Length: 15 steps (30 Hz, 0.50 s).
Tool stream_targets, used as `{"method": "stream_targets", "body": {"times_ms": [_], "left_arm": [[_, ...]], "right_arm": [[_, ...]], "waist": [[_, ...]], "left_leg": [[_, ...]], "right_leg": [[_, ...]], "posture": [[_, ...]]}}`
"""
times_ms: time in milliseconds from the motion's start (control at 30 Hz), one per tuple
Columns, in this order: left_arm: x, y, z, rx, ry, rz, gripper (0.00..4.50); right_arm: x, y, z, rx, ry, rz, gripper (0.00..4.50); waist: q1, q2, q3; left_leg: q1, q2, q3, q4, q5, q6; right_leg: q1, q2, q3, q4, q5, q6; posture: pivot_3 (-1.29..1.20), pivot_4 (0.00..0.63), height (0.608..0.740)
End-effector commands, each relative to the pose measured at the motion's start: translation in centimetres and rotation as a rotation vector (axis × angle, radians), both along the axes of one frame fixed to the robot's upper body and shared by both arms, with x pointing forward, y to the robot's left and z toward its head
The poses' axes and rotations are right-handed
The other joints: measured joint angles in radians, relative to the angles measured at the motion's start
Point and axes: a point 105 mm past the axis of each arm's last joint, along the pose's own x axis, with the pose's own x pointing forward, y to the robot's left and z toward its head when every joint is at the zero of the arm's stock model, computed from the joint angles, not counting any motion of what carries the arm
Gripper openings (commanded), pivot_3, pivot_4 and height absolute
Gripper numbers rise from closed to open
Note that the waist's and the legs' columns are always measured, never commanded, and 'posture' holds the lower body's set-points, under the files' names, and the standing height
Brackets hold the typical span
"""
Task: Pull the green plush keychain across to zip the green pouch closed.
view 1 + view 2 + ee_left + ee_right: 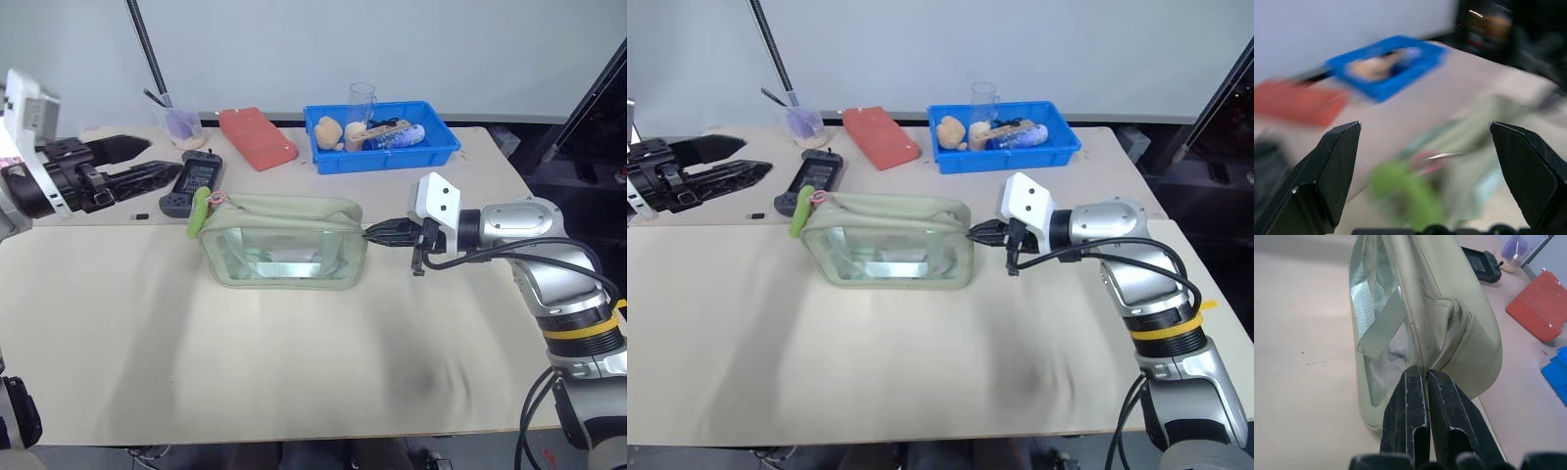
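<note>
The green pouch stands upright mid-table, clear window facing the front, its zip edge along the top. The green plush keychain hangs at the pouch's left end on a short pinkish cord; it appears as a green blur in the left wrist view. My left gripper is open, level, off to the left of the keychain and apart from it. My right gripper is shut, and its fingertips pinch the seam at the pouch's right end.
A blue bin with small items and a clear cup stands at the back right. A red block, a black handheld device and a cup with a purple thing lie behind the pouch's left end. Bare table lies in front.
</note>
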Motion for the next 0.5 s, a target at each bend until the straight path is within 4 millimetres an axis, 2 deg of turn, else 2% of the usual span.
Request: {"method": "stream_targets", "body": {"times_ms": [33,133,333,500], "left_arm": [[-0.2,1.7,-0.8,-0.085,0.035,0.064,4.5],[-0.2,1.9,-2.6,-0.124,0.093,0.08,4.5],[0.7,-0.3,-5.8,-0.129,0.177,0.072,4.5],[1.9,-0.9,-6.3,-0.155,0.157,0.103,4.5]], "right_arm": [[-0.4,0.4,0.8,0.004,-0.04,0.026,0.07],[-0.5,0.3,0.9,0.006,-0.035,0.027,0.07],[-0.5,0.4,0.9,0.009,-0.03,0.029,0.07],[-0.6,0.4,1.0,0.011,-0.027,0.032,0.07]], "waist": [[-0.001,0.0,0.0],[0.0,0.0,0.0],[0.004,0.0,0.0],[0.004,0.0,0.0]], "left_leg": [[0.0,0.0,0.0,0.0,0.0,0.0],[0.0,0.0,0.0,0.0,0.0,0.0],[0.0,0.0,0.0,0.0,0.0,0.0],[0.0,0.0,0.0,0.0,0.0,0.0]], "right_leg": [[0.0,0.0,0.0,0.0,0.002,-0.003],[0.0,0.0,0.0,0.0,0.004,-0.006],[0.0,0.0,0.0,0.0,0.004,-0.007],[0.0,-0.001,0.0,0.0,0.004,-0.007]], "posture": [[0.0,0.15,0.74],[0.0,0.15,0.74],[0.0,0.15,0.74],[0.0,0.15,0.74]]}}
